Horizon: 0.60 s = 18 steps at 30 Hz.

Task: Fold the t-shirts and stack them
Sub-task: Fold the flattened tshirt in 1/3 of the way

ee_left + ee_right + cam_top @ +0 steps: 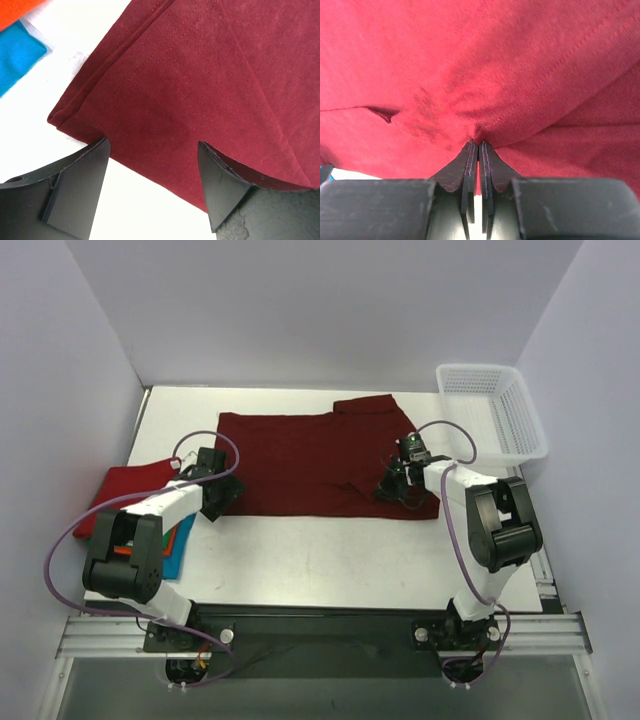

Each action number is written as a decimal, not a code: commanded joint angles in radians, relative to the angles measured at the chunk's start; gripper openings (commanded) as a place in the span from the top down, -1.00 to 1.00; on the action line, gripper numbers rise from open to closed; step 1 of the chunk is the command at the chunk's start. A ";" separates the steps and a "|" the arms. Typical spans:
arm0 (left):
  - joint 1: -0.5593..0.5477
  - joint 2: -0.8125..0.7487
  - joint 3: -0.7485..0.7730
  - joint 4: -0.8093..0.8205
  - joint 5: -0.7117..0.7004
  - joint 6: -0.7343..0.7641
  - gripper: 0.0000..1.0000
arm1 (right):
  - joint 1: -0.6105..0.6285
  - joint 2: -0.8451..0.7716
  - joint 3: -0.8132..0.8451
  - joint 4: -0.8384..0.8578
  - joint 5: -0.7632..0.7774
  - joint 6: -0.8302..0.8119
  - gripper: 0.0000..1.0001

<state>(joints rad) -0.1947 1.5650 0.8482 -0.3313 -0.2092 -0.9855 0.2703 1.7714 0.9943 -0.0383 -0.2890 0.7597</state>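
**Top external view:** fixed high behind the arm bases [190, 635], which lie at the bottom of the frame. It looks down and forward over the whole white surface [330, 560].

**Left wrist view:** close, aimed past the left gripper [152, 145] at a corner of the maroon t-shirt [200, 85].

**Right wrist view:** closer still, past the right gripper [479, 145], with cloth filling the frame.

All three views share this t-shirt.
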 commanded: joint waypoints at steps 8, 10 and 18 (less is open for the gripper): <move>-0.002 -0.054 -0.003 0.003 -0.025 0.033 -0.63 | 0.017 0.071 0.188 -0.063 0.011 -0.029 0.98; -0.002 -0.056 -0.005 0.003 -0.025 0.034 -0.63 | 0.020 0.100 0.230 -0.093 0.017 -0.040 0.98; 0.000 -0.068 -0.006 -0.002 -0.021 0.045 -0.63 | 0.027 0.224 0.403 -0.152 0.034 -0.114 0.88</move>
<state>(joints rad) -0.1947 1.5333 0.8474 -0.3370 -0.2165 -0.9569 0.2901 1.9606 1.3380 -0.1276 -0.2771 0.6979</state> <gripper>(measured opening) 0.815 0.057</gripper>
